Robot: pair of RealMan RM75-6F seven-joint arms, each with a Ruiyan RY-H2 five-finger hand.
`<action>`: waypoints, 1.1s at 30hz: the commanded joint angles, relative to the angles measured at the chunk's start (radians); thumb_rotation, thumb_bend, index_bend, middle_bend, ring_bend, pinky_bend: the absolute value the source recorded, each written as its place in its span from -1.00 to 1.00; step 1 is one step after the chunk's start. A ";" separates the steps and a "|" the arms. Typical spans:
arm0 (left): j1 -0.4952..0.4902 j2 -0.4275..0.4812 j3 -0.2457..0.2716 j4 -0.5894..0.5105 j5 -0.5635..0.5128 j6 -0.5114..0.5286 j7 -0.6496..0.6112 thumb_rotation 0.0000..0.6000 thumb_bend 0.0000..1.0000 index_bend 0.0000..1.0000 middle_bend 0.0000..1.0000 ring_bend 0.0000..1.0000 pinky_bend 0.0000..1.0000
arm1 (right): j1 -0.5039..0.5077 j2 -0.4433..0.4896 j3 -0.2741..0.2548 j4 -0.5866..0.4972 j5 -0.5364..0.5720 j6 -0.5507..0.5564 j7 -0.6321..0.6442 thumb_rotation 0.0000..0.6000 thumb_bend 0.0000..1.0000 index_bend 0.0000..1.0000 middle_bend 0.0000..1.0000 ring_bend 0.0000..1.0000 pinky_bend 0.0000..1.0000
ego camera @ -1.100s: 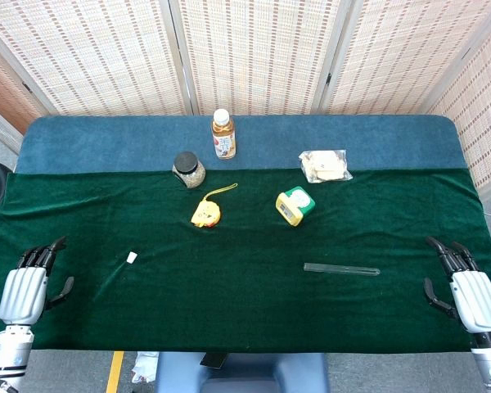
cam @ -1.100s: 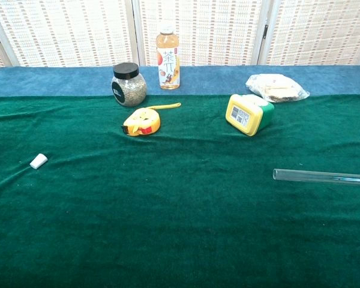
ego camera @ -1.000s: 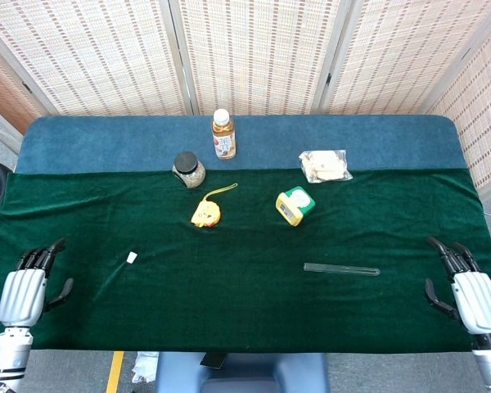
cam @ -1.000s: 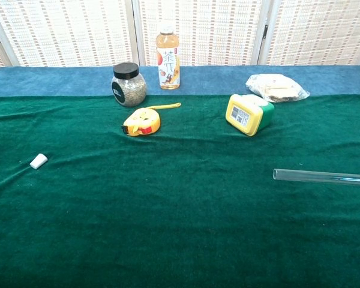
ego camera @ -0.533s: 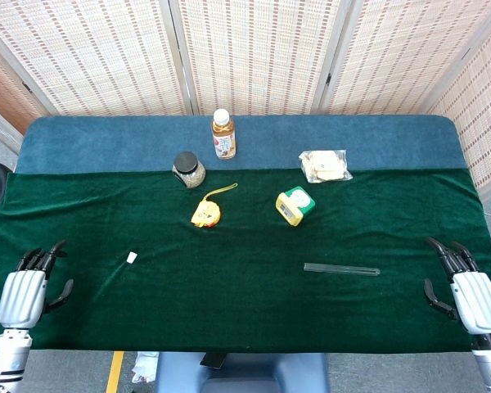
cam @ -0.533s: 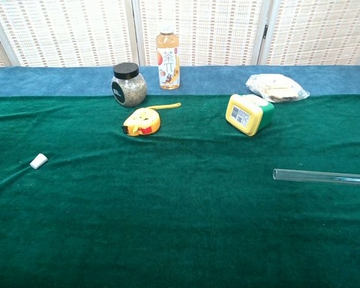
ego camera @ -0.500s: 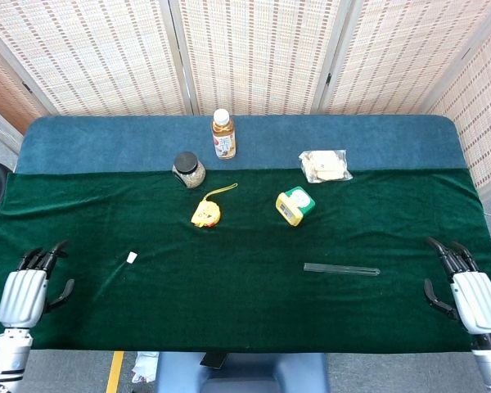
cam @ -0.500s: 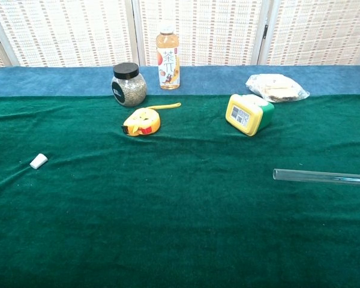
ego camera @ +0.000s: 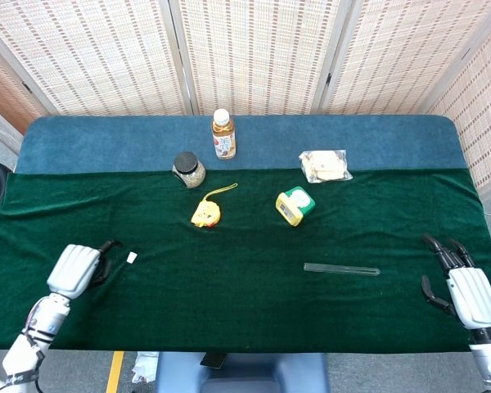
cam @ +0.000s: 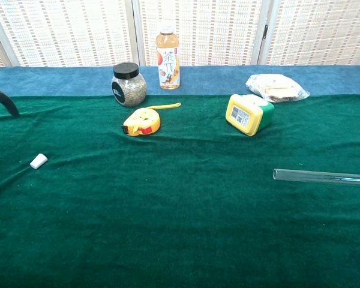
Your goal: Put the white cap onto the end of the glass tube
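Observation:
The small white cap point(ego camera: 132, 257) point(cam: 38, 160) lies on the green cloth at the left. The clear glass tube point(ego camera: 341, 268) point(cam: 321, 176) lies flat on the cloth at the right, its open end pointing left. My left hand point(ego camera: 78, 268) hovers just left of the cap, fingers apart and empty; one dark fingertip point(cam: 5, 100) shows at the left edge of the chest view. My right hand point(ego camera: 466, 291) sits at the table's right front corner, right of the tube, fingers spread, holding nothing.
At the back stand a tea bottle point(ego camera: 222, 135), a dark-lidded jar point(ego camera: 188, 170) and a plastic snack bag point(ego camera: 325, 165). A yellow tape measure point(ego camera: 206, 212) and a yellow-green box point(ego camera: 295, 205) lie mid-table. The green cloth point(ego camera: 245, 295) covers the front of the table.
My left hand has swung in from the table's left front corner toward the cap, and a fingertip now shows in the chest view. The right hand has barely shifted. Cap and tube are unmoved.

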State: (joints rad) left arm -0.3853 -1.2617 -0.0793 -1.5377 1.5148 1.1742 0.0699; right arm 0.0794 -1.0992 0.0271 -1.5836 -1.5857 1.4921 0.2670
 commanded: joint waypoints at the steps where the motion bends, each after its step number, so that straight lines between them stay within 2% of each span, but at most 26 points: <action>1: -0.062 -0.012 0.003 0.018 -0.028 -0.102 0.005 1.00 0.42 -0.35 0.96 0.71 0.60 | -0.001 0.001 0.001 0.000 0.005 0.000 0.001 1.00 0.21 -0.87 -0.59 -0.53 -0.85; 4: -0.086 -0.022 0.011 0.019 -0.048 -0.152 0.025 1.00 0.46 -0.39 0.97 0.73 0.61 | -0.002 0.000 0.001 0.001 0.009 -0.003 0.001 1.00 0.22 -0.87 -0.59 -0.53 -0.85; 14: -0.124 -0.058 0.018 0.036 -0.122 -0.230 0.076 1.00 0.47 -0.45 0.97 0.73 0.61 | 0.002 -0.006 0.001 0.010 0.015 -0.012 0.007 1.00 0.21 -0.87 -0.58 -0.52 -0.85; 33: -0.153 -0.090 0.020 0.085 -0.285 -0.291 0.175 1.00 0.47 -0.44 0.97 0.73 0.61 | 0.004 -0.008 0.001 0.019 0.021 -0.017 0.014 1.00 0.21 -0.87 -0.57 -0.51 -0.85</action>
State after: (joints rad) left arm -0.5376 -1.3518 -0.0603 -1.4540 1.2326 0.8825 0.2421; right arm 0.0829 -1.1073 0.0280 -1.5648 -1.5649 1.4747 0.2805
